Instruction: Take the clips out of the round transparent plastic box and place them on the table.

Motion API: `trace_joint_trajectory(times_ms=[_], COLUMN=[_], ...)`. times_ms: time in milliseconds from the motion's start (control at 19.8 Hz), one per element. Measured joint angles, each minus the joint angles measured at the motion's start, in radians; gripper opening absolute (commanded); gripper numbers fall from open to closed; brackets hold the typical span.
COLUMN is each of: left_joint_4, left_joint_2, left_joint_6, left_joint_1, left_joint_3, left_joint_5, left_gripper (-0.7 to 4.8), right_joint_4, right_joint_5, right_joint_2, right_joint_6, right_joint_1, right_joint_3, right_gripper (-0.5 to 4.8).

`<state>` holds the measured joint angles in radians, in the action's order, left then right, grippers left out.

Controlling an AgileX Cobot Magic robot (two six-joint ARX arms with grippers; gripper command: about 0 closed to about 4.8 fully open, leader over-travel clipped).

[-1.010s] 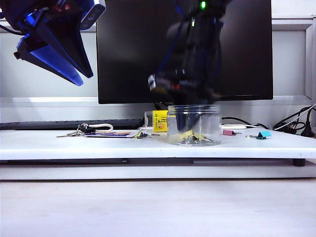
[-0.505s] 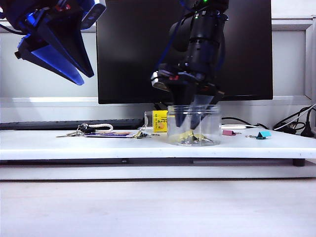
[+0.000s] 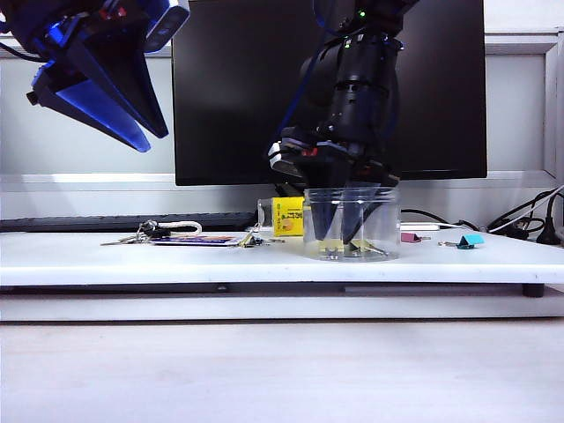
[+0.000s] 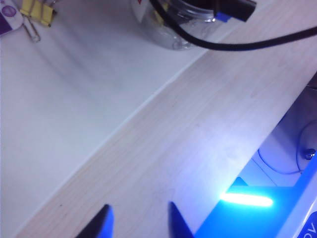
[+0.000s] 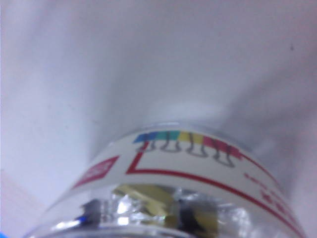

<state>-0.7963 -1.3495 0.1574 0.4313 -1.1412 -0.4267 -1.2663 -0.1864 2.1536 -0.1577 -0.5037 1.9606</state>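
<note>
Inside the round transparent plastic box (image 3: 351, 224), near the middle of the desk (image 3: 264, 260) — yellow clips (image 3: 339, 248) on its floor, several, exact count hard to tell through the wall. Right gripper (image 3: 351, 231) down in the box, jaws apart, tips just above the clips, nothing gripped yet. Best to straddle one clip only, close gently, lift straight up clear of the ridged rim — box looks light, likely to shift if bumped. Left gripper (image 4: 138, 222) high at the left, over the desk's front edge, jaws apart, empty.
</note>
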Motion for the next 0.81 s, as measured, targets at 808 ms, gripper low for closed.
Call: trace_joint_trajectory(times_ms=[808], left_joint_4=[0.012], left_joint_2=[0.0], left_joint_6=[0.0], left_joint_1=[0.0], left_joint_3=[0.0], left_joint_5=[0.0], left_gripper=[1.52], right_joint_4=[-0.011], right_joint_5=[0.032], right_joint_2=[0.029], right_joint_6=[0.0], right_joint_1=[-0.004], right_joint_3=[0.021], right_gripper=[2.51])
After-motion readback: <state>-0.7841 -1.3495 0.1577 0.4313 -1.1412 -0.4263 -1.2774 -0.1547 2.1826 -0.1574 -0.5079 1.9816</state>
